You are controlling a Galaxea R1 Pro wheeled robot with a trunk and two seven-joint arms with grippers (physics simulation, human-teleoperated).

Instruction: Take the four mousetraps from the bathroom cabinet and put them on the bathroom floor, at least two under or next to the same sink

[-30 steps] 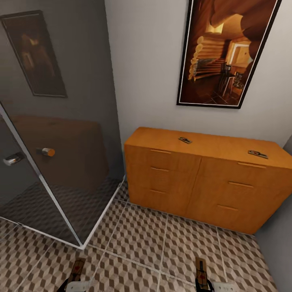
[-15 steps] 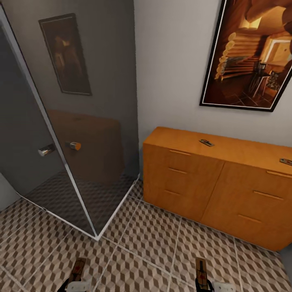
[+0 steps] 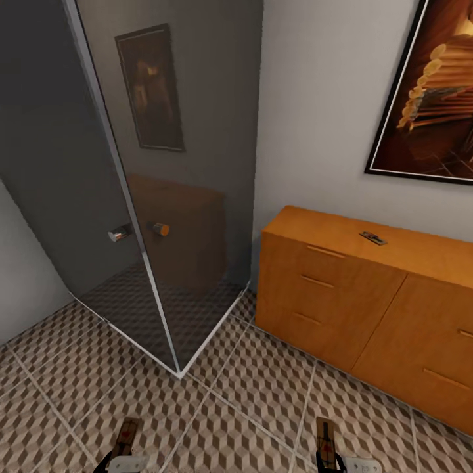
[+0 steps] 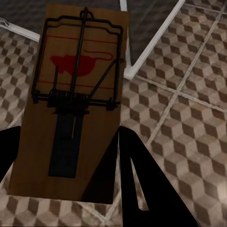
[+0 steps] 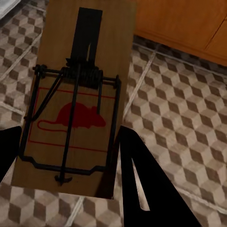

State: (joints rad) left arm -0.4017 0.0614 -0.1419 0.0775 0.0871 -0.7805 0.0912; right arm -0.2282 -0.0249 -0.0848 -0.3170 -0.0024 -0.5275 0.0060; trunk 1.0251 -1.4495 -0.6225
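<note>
My left gripper (image 3: pixel 122 458) is shut on a brown wooden mousetrap (image 3: pixel 125 433) at the lower edge of the head view. Its wrist view shows that mousetrap (image 4: pixel 78 90), with a red mouse print and dark wire, between the black fingers (image 4: pixel 139 184). Likewise my right gripper (image 3: pixel 328 458) is shut on another mousetrap (image 3: pixel 324 437), also seen up close as a mousetrap (image 5: pixel 80 94) over the tiles. A third mousetrap (image 3: pixel 372 238) lies on top of the orange-brown cabinet (image 3: pixel 328 295) ahead to the right. The cube-patterned bathroom floor (image 3: pixel 230 407) lies under both grippers.
A dark glass shower enclosure (image 3: pixel 177 197) with a metal corner post and a round handle (image 3: pixel 159 229) stands ahead to the left, its corner reaching out onto the tiles. A framed picture (image 3: pixel 433 105) hangs on the white wall above the cabinet.
The whole picture has slid to the right, so the camera has turned left. The mousetrap at the cabinet's right end has left the view. Both grippers still hold their mousetraps.
</note>
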